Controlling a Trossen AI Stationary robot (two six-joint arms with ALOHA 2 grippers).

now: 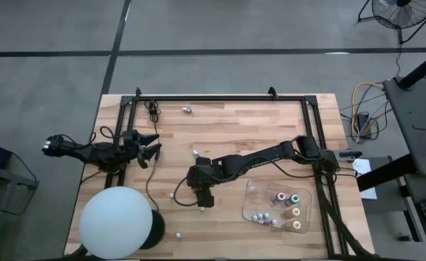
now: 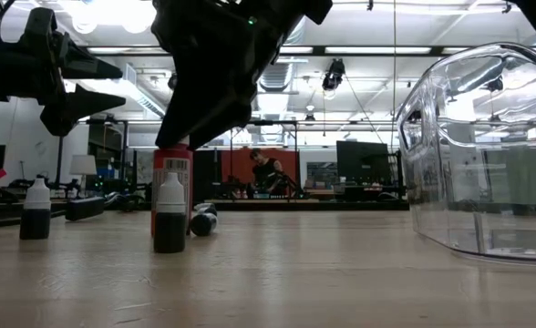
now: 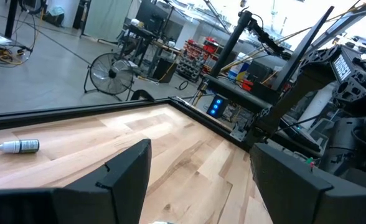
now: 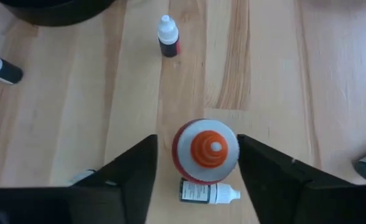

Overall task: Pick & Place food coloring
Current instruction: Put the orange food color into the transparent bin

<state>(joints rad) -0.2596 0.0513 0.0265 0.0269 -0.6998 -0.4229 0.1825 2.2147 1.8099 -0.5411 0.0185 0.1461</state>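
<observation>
The right gripper [image 1: 202, 196] reaches down over the middle of the wooden table [image 1: 271, 119], just beside the clear tray [image 1: 251, 210] on the side toward the white ball [image 1: 115, 221]. In the right wrist view its fingers [image 4: 127, 171] stand on either side of an upright bottle with an orange cap [image 4: 206, 152], with gaps between the fingers and the bottle's sides, so the jaws look spread and not yet pressed on it. The low view shows the same red bottle [image 2: 172, 182] standing under the gripper, with a dark white-capped bottle [image 2: 170, 214] upright just in front of it.

Another small dark bottle [image 4: 208, 191] lies on its side touching or just beside the orange-capped one. A dark bottle with a white cap [image 4: 168, 37] stands apart from it, toward the ball's black base [image 4: 52, 9], and one more [image 4: 1, 68] lies nearby. Several bottles [image 1: 285, 206] already sit inside the clear tray. One bottle [image 1: 187, 110] lies alone far from the tray, near the table's back edge.

The left gripper [image 1: 151, 146] waits above the table on the far side from the tray, its jaws spread wide and holding nothing.
</observation>
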